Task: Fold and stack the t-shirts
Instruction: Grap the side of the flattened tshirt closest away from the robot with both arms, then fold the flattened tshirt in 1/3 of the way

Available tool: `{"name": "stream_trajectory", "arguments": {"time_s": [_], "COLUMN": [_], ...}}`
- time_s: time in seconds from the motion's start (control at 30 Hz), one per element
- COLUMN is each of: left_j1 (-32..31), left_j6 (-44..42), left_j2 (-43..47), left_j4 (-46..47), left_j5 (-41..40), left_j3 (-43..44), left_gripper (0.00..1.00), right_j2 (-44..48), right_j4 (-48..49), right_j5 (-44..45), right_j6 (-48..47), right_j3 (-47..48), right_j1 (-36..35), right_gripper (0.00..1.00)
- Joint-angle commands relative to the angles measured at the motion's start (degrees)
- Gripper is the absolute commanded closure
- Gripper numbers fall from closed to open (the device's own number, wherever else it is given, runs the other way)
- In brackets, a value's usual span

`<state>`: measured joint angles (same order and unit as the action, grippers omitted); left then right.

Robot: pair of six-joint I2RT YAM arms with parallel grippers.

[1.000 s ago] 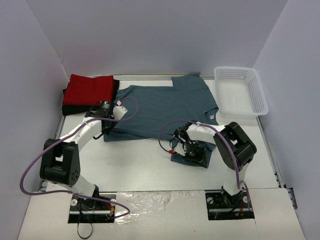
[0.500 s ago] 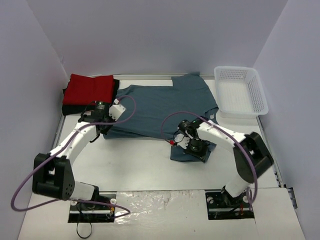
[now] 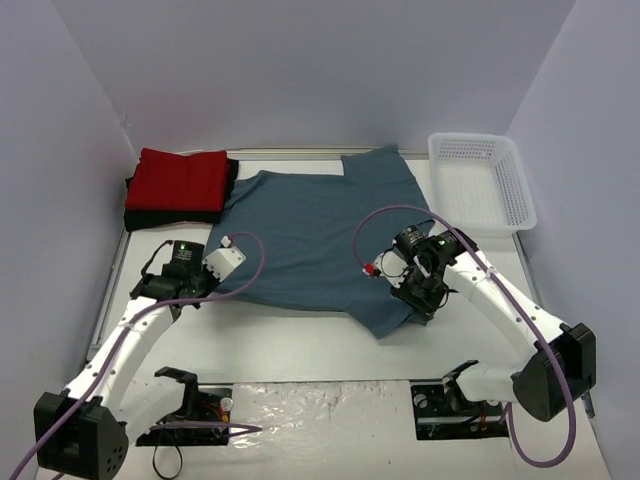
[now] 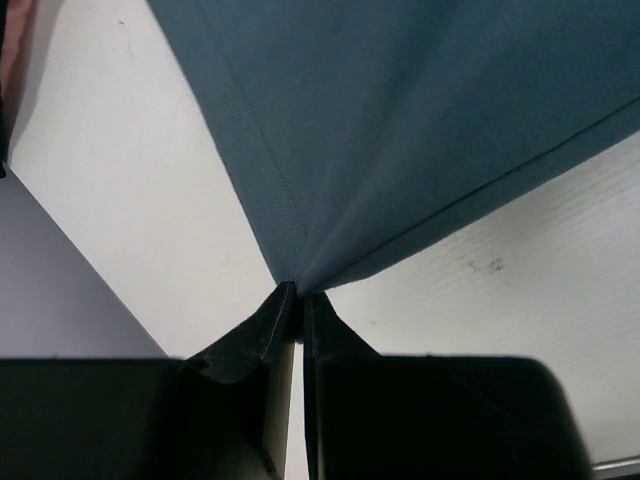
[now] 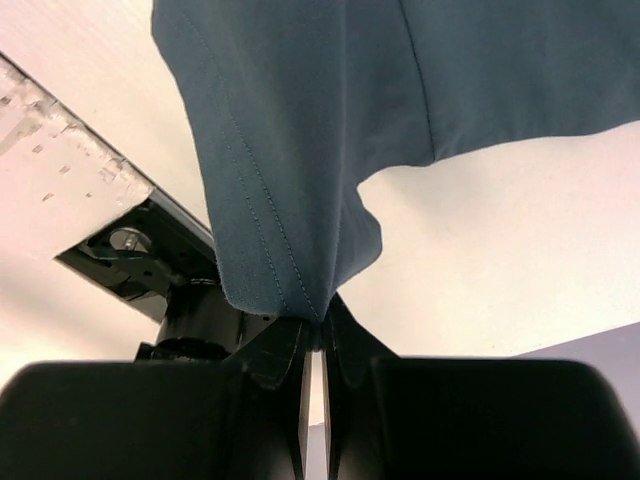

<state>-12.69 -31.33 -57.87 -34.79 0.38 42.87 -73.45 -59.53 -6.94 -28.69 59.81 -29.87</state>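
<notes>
Nearest the bases, the left pincer [image 4: 298,300] has its jaws pressed tight together. They are pinching the near left corner of the dusty slate-blue soft cloth t-shirt [image 3: 310,230], and the fabric fans away from the tips in taut creases. The left arm stretches forward and low from its base, with its long forearm sloping up to that corner.

Over on the other side, the right pincer [image 5: 322,325] is clamped just as tight on the near right part of the same shirt. A stitched flap bunches at the tips and droops beside them. The right arm bows outward to the right, then bends back in, with the wrist held up over the pale flat desk [image 3: 300,345].

So each pincer has one near corner, and the shirt's near edge runs crosswise between them. The rest of the cloth lies spread beyond both pincers, stretching away towards the far wall. That is the relation that matters. The likely move is a fold carrying this near edge away over the cloth ahead. It would need both arms travelling together so the edge stays level.

Further out, beyond the left pincer, the bright red folded cloth t-shirt [image 3: 180,178] sits on top of the black cloth t-shirt [image 3: 140,215]. This stack is just beside the blue shirt's far left shoulder. Beyond the right pincer stands the white plastic lattice basket [image 3: 478,139], close by the shirt's far right side.
</notes>
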Motion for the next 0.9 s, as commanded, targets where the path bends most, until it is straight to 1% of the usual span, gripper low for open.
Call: {"name": "stream_trajectory", "arguments": {"time_s": [0.0, 0.1, 0.23, 0.4, 0.47, 0.67, 0.87], "left_j1": [-0.2, -0.3, -0.4, -0.3, -0.3, -0.2, 0.0], "left_j6": [-3.4, -4.4, -4.1, -1.5, -0.4, 1.1, 0.7], "left_j2": [4.5, 6.8, 7.7, 5.8, 4.4, -0.8, -6.2], "left_j4": [-3.5, -3.8, -3.1, -1.1, 0.4, 3.5, 4.5], "left_j5": [1.4, 1.6, 0.9, 0.1, -2.0, -5.9, -6.9], "left_j3": [-1.7, -4.1, -5.7, -5.1, -3.9, 0.9, 6.8], "left_gripper": [0.98, 0.98, 0.98, 0.98, 0.98, 0.98, 0.98], "right_j2": [2.3, 4.1, 5.2, 3.2, 2.3, -4.1, -15.8], "right_j4": [-6.7, -7.5, -7.5, -6.7, -5.8, -3.9, -3.2], "right_j5": [-2.6, -3.9, -3.4, -0.5, 0.6, 3.5, 4.8], "right_j6": [-1.8, -2.6, -2.6, -2.6, -2.6, -3.8, -5.8], "right_j3": [2.9, 3.5, 4.5, 8.3, 9.7, 18.7, 28.0], "right_j1": [1.3, 2.2, 2.7, 3.9, 4.2, 5.7, 7.6], "right_gripper": [1.0, 1.0, 1.0, 1.0, 1.0, 1.0, 1.0]}}
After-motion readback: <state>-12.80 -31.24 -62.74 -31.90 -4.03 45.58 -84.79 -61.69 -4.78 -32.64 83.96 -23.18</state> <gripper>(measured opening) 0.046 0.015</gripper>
